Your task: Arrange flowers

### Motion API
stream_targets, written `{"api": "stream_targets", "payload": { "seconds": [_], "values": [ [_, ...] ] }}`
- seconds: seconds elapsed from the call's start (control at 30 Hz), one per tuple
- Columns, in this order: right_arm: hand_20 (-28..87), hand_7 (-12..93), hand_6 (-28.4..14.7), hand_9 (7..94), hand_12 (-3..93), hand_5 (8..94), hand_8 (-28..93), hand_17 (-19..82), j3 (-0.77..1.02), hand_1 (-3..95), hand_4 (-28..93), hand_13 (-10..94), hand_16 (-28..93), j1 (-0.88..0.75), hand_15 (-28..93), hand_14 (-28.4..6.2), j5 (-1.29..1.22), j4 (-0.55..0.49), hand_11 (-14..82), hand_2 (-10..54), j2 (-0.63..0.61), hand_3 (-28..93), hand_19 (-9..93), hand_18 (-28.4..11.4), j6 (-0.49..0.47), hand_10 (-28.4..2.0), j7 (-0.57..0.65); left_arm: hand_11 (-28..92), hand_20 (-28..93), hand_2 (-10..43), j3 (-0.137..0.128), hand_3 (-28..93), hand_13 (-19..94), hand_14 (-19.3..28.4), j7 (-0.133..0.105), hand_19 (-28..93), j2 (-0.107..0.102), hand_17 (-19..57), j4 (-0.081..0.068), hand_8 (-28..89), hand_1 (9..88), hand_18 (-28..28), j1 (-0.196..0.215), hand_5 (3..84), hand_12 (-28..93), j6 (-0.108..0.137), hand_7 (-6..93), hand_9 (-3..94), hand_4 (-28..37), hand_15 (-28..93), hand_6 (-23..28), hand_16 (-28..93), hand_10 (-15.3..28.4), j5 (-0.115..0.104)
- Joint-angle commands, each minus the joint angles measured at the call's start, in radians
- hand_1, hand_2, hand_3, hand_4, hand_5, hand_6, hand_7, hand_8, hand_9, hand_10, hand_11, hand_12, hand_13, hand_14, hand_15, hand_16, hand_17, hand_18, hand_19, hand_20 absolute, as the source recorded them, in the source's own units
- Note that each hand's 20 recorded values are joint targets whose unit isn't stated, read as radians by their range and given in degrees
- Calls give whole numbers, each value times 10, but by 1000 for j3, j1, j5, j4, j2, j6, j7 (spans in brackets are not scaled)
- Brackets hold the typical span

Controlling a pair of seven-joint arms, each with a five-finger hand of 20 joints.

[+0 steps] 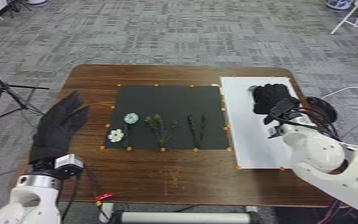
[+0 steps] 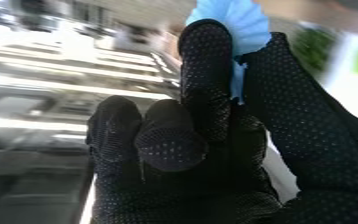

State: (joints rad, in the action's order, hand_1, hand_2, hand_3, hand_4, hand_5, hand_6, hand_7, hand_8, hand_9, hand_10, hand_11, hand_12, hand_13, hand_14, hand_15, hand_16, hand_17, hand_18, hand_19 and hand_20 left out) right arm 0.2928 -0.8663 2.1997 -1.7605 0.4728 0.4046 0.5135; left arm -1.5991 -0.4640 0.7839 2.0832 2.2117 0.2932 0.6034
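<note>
My left hand (image 1: 58,125) is at the table's left side, its fingers straight. My right hand (image 1: 271,98) is over the far half of the white board (image 1: 255,145). In the right wrist view, my right hand (image 2: 206,85) pinches a light-blue ruffled flower (image 2: 231,22) between thumb and finger, with its other fingers curled. On the black mat (image 1: 162,97) lie a pale-blue flower (image 1: 131,118), a white flower (image 1: 116,135), a green leafy sprig (image 1: 160,131) and thin dark stems (image 1: 198,130), side by side near the front edge.
The brown table (image 1: 175,177) has orange markers around the mat and board. A round dark object (image 1: 322,110) stands by the right arm at the table's right edge. A tripod (image 1: 14,92) is on the floor to the left.
</note>
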Motion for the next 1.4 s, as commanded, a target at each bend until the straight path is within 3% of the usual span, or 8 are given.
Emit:
{"api": "stream_targets", "payload": {
  "seconds": [0.03, 0.17, 0.37, 0.43, 0.6, 0.83, 1.03, 1.4],
  "values": [
    [629, 448, 8, 846, 495, 744, 33, 429, -120, 457, -186, 720, 307, 198, 849, -60, -25, 8, 258, -95, 279, 831, 932, -188, 11, -69, -39, 199, 127, -8, -33, 674, 205, 142, 8, 378, 13, -95, 2, -72, 251, 198, 73, 326, 195, 28, 158, 248, -251, 270, 33, 62, 119, -9],
    [629, 443, 10, 845, 493, 747, 18, 428, -169, 465, -203, 720, 310, 239, 849, -60, -34, 26, 256, -95, 367, 827, 932, -187, 5, -69, -46, 199, 127, -8, -27, 675, 206, 142, 9, 378, 19, -95, -13, -73, 250, 198, 69, 326, 195, 35, 159, 248, -251, 271, 32, 62, 120, -21],
    [627, 424, 13, 849, 489, 756, -5, 427, -249, 478, -230, 720, 311, 277, 848, -61, -37, 91, 243, -95, 488, 817, 932, -186, -29, -67, -52, 201, 127, -8, -39, 674, 206, 141, 0, 378, 12, -95, -9, -74, 251, 199, 72, 326, 194, 37, 161, 248, -252, 270, 32, 62, 120, -14],
    [626, 412, 14, 855, 481, 762, -12, 429, -257, 483, -243, 721, 311, 277, 849, -61, -44, 149, 230, -95, 534, 814, 932, -185, -35, -65, -77, 200, 127, -8, -20, 674, 206, 142, 7, 378, 9, -95, -20, -74, 251, 199, 29, 326, 194, 45, 161, 248, -252, 270, 32, 62, 120, -8],
    [628, 375, 21, 872, 461, 778, -20, 430, -286, 493, -271, 723, 308, 274, 848, -61, -41, 215, 183, -95, 610, 812, 932, -187, -59, -63, -48, 199, 127, -9, -36, 676, 206, 142, -3, 378, -2, -95, -4, -74, 250, 199, 35, 326, 195, 32, 161, 249, -253, 271, 31, 62, 119, 7],
    [630, 355, 26, 878, 460, 784, -15, 433, -328, 494, -274, 725, 308, 303, 848, -61, -43, 303, 162, -95, 680, 811, 932, -188, -60, -62, -31, 200, 127, -9, -15, 677, 206, 142, -3, 378, -11, -95, -6, -74, 249, 198, -11, 326, 195, 16, 162, 249, -253, 271, 32, 61, 119, 23],
    [634, 351, 27, 881, 460, 783, -9, 433, -346, 492, -271, 726, 308, 306, 850, -62, -38, 317, 156, -95, 701, 811, 932, -190, -60, -62, -16, 200, 127, -9, -17, 677, 207, 142, -5, 378, -9, -95, -2, -74, 248, 198, -12, 326, 194, 7, 162, 249, -252, 271, 32, 61, 119, 28],
    [637, 348, 31, 882, 461, 781, -4, 434, -372, 488, -268, 726, 311, 306, 850, -63, -31, 352, 149, -95, 758, 810, 932, -191, -38, -60, 18, 201, 127, -9, 3, 676, 207, 142, -2, 377, -10, -95, -12, -74, 249, 198, -38, 327, 194, -4, 159, 249, -252, 272, 32, 61, 119, 29]
  ]
}}
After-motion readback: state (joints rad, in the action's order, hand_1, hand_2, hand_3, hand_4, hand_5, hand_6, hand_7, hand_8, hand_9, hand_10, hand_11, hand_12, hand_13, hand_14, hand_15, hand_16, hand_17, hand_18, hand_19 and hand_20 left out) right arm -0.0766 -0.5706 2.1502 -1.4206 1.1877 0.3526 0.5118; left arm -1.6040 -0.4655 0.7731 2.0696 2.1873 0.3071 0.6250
